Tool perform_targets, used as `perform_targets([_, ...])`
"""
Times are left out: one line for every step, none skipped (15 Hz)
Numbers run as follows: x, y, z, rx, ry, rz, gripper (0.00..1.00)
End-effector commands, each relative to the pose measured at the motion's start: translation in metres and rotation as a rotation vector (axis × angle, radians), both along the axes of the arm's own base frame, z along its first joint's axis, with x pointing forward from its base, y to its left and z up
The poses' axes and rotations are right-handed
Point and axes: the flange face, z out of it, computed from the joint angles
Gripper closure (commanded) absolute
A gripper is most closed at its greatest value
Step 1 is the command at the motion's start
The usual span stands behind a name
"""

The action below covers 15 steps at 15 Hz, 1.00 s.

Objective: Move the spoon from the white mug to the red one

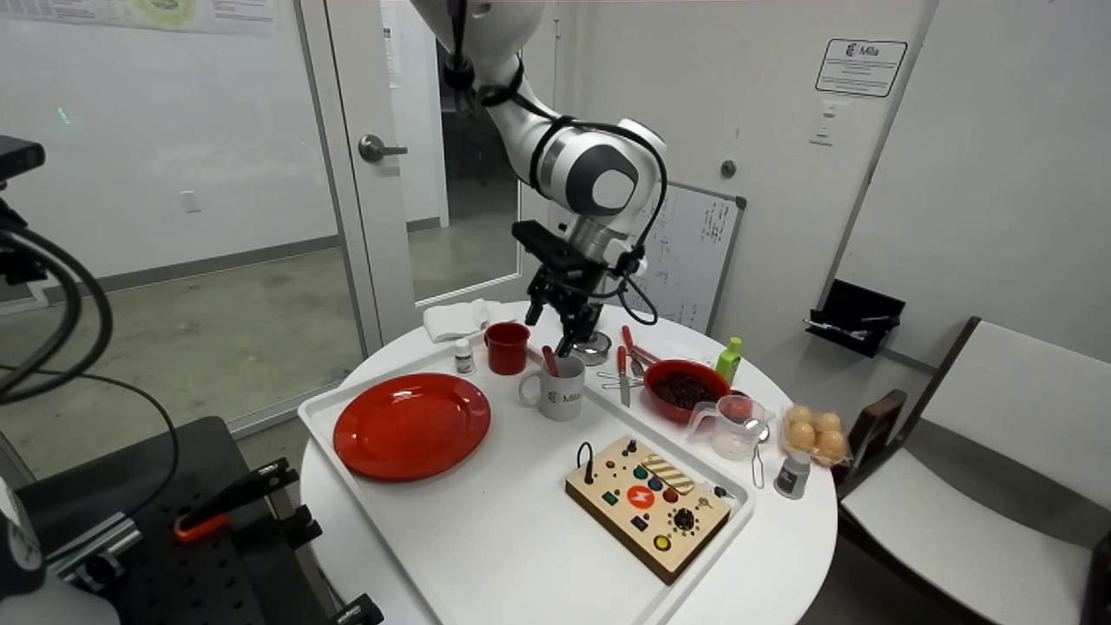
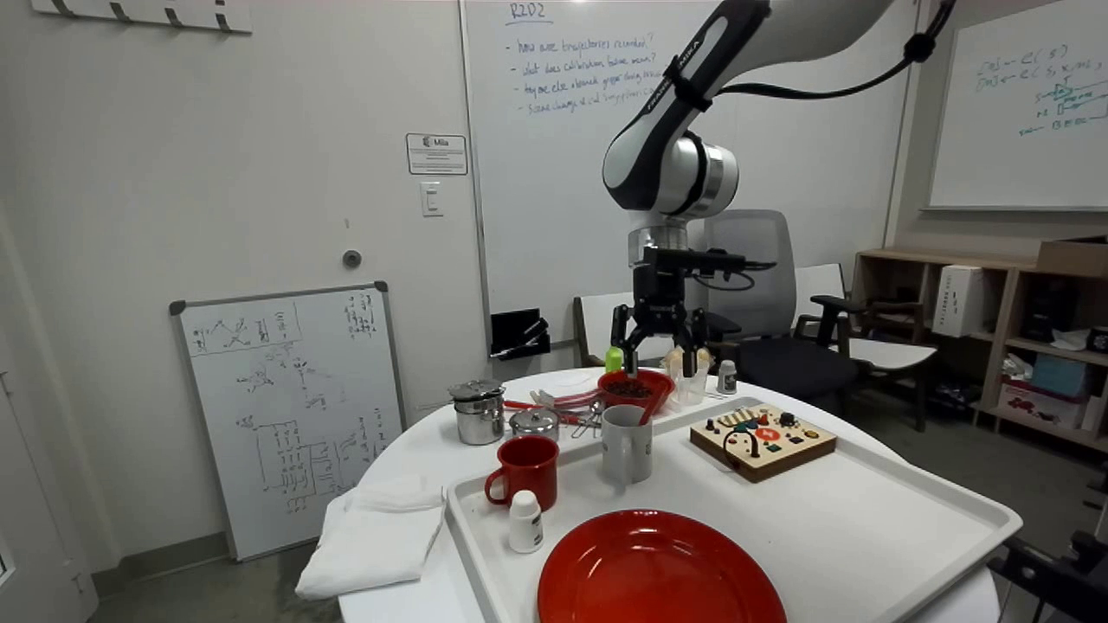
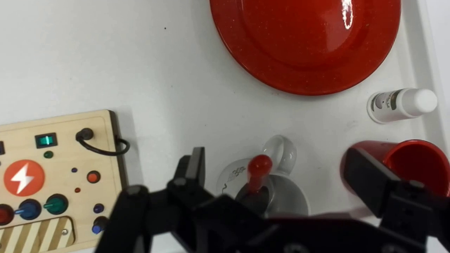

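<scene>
Gripper unclenched, fingers spread apart, above the white mug; spoon standing in that mug.
Spoon's red handle tilts out over the rim, below the gripper. Close by, the red mug is partly covered by one finger in the wrist view. Farther from the gripper, on the tray: white bottle, red plate, wooden control box. Off the tray: metal pot, red bowl with dark contents, eggs. Beneath, a round white table; outermost, whiteboard, chair, door.
</scene>
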Motion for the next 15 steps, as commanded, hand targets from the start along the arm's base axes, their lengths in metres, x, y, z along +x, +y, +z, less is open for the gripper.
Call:
perform_targets([0.012, -0.001, -0.007, 0.041, 0.018, 0.0, 0.0])
perform_targets([0.013, -0.001, -0.009, 0.042, 0.022, 0.0, 0.0])
perform_targets([0.014, -0.002, -0.011, 0.043, 0.026, 0.0, 0.0])
perform_targets([0.015, -0.002, -0.012, 0.044, 0.029, -0.001, 0.0])
perform_targets([0.016, -0.002, -0.014, 0.045, 0.033, -0.002, 0.0])
perform_targets([0.017, -0.003, -0.016, 0.045, 0.039, -0.003, 0.0])
perform_targets([0.017, -0.004, -0.017, 0.046, 0.042, -0.005, 0.0])
perform_targets([0.017, -0.005, -0.019, 0.048, 0.046, -0.008, 0.0])
perform_targets([0.017, -0.006, -0.021, 0.049, 0.051, -0.01, 0.0])
perform_targets([0.017, -0.007, -0.022, 0.051, 0.056, -0.013, 0.0])
perform_targets([0.018, -0.007, -0.024, 0.053, 0.059, -0.017, 0.0])
perform_targets([0.018, -0.008, -0.025, 0.056, 0.061, -0.021, 0.25])
perform_targets([0.018, -0.009, -0.026, 0.058, 0.063, -0.023, 0.28])
perform_targets([0.019, -0.009, -0.027, 0.059, 0.064, -0.026, 0.33])
perform_targets([0.019, -0.01, -0.027, 0.06, 0.066, -0.027, 0.4])
